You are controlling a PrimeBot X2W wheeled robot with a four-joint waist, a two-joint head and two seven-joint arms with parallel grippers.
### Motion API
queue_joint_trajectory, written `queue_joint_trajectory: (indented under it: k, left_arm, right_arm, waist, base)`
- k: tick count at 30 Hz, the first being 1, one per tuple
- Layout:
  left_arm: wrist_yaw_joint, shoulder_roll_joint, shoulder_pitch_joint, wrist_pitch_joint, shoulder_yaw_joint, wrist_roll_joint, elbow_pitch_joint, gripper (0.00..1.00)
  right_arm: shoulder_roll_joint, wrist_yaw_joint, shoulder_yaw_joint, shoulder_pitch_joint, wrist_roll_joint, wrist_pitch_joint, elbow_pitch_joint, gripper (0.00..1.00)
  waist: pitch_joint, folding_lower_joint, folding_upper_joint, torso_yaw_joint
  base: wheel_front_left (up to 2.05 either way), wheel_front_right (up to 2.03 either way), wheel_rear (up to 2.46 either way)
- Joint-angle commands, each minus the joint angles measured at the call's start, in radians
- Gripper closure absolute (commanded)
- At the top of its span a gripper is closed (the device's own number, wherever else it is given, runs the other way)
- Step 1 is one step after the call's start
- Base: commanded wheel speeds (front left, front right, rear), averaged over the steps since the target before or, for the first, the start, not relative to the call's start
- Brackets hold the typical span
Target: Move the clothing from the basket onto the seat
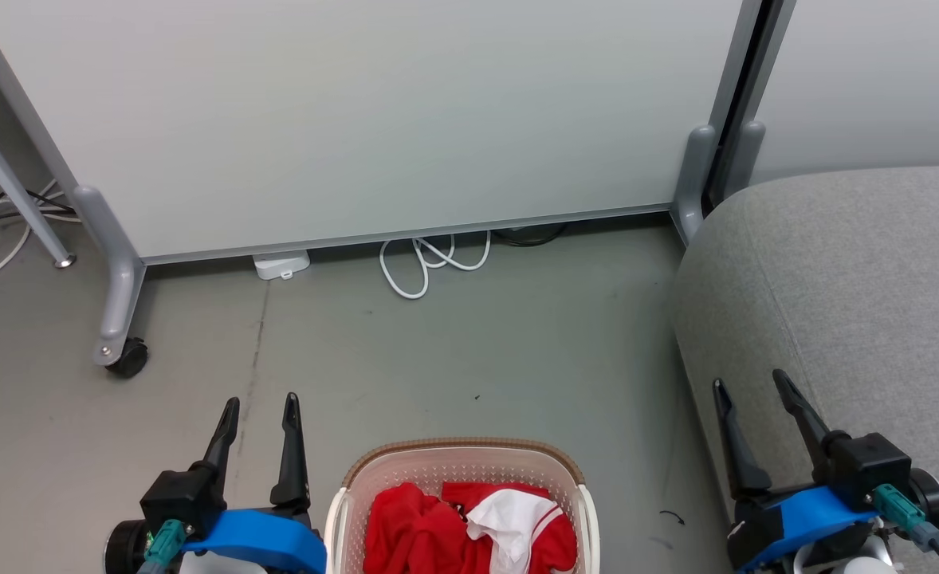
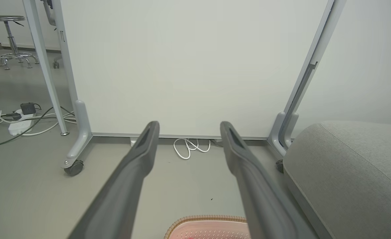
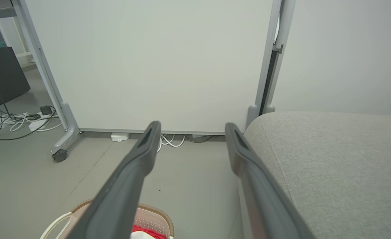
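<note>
The fingers of the left gripper and the right gripper are held spread apart, with nothing gripped. Between them, the clothing is seen heaped in the basket on the floor. The seat is found to its right.

You are looking at a big white board that is standing on the grey floor, with a black wheel sitting under its left leg. A white cord is lying in loops under the board, and a small white box is lying near it. A metal stool is standing far behind.
</note>
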Motion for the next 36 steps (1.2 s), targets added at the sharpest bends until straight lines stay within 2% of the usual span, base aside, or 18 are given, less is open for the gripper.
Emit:
queue_joint_trajectory:
  k: [1, 13, 19, 26, 36]
  left_arm:
    - [0.000, 0.001, -0.013, -0.005, 0.001, 0.000, 0.001, 0.00]
    - [0.004, -0.001, -0.014, -0.005, 0.005, -0.014, -0.001, 0.00]
    - [0.007, -0.002, -0.018, -0.004, 0.000, -0.016, 0.014, 0.00]
    - [0.005, 0.005, -0.056, -0.004, -0.008, -0.015, 0.081, 0.00]
    - [-0.013, 0.025, -0.180, 0.043, -0.039, -0.009, 0.284, 0.00]
  right_arm:
    - [-0.006, 0.002, -0.001, -0.010, -0.002, -0.005, -0.004, 0.00]
    - [-0.006, 0.002, -0.001, -0.011, 0.008, -0.002, -0.006, 0.00]
    - [-0.006, 0.001, 0.018, -0.025, 0.008, -0.002, -0.016, 0.00]
    - [-0.006, 0.001, 0.047, -0.056, 0.010, -0.002, -0.038, 0.00]
    - [-0.005, 0.001, 0.100, -0.132, 0.037, -0.032, -0.050, 0.00]
  waist:
    - [0.000, 0.0000, 0.0000, 0.000]
    - [0.008, 0.0000, 0.0000, -0.002]
    - [0.045, 0.0000, 0.0000, -0.029]
    - [0.152, 0.0000, 0.0000, -0.096]
    - [0.355, 0.0000, 0.0000, -0.205]
  base:
    - [0.00, 0.00, 0.00]
    - [0.00, 0.00, 0.00]
    - [0.00, 0.00, 0.00]
    - [0.00, 0.00, 0.00]
    - [0.00, 0.00, 0.00]
